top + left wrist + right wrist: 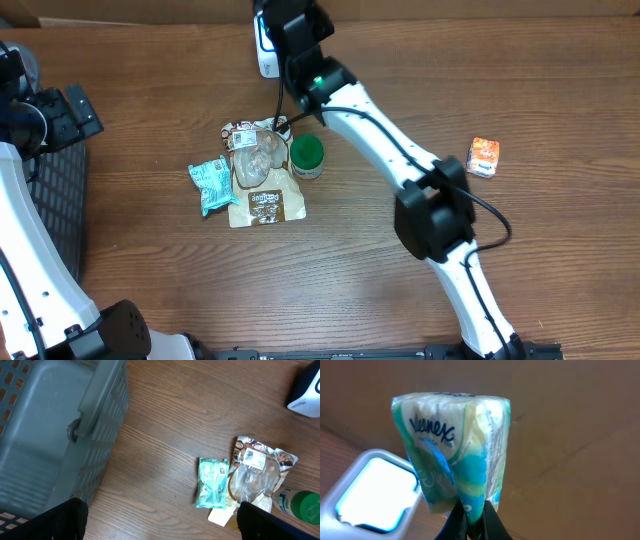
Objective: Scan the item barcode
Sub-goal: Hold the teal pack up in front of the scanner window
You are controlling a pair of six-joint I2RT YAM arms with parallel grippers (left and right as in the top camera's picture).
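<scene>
A Kleenex tissue pack [452, 455], white with teal and green print, is the item. My right gripper [472, 510] is shut on its lower edge and holds it upright. Just left of the pack, in the right wrist view, lies the white scanner [370, 492] with its window glowing. From overhead the right gripper [290, 25] sits at the table's far edge beside the scanner [266, 50]; the arm hides the pack there. My left gripper [160, 525] is open, above bare wood between the basket and the pile of packets, with nothing between its fingers.
A grey basket [45, 435] stands at the left. Mid-table lie a teal packet [211, 185], a brown printed pouch [265, 205] with a clear window and a green-lidded bottle [307, 156]. A small orange box [483, 156] sits at the right.
</scene>
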